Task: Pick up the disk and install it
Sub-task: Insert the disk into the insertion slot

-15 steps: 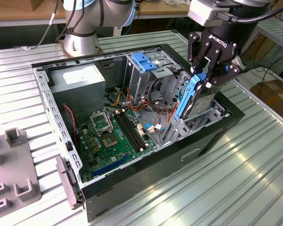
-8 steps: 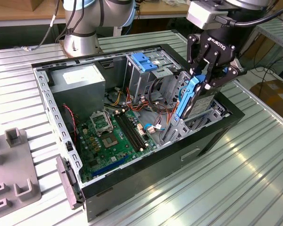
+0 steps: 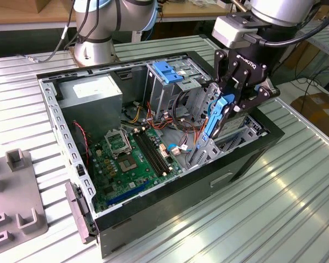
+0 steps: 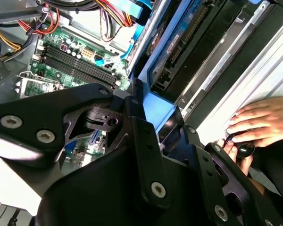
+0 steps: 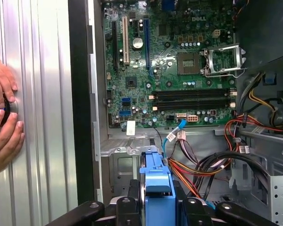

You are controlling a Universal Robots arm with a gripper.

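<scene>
Holds the disk (image 3: 217,116) on edge and tilted, its blue frame clamped between the fingers of the gripper (image 3: 234,103) just above. Hangs at the open computer case's (image 3: 153,222) end on the exterior view's right, near the motherboard (image 3: 132,160). Shows a person's hands (image 5: 2,123) on the table (image 3: 268,219) outside.

We find white lettering, a maker's mark, on the black body of the gripper (image 3: 236,99), at the exterior view's right. A white label (image 3: 91,86) lies on top of the grey power-supply box (image 3: 88,102), far in the case toward the exterior view's left; its print is too small to make out. In the first wrist view the green motherboard (image 5: 179,70) carries a white logo near the processor socket (image 5: 187,63) and fine white markings by its slots. A small white sticker (image 5: 130,127), perhaps a barcode, sits at its edge.
</scene>
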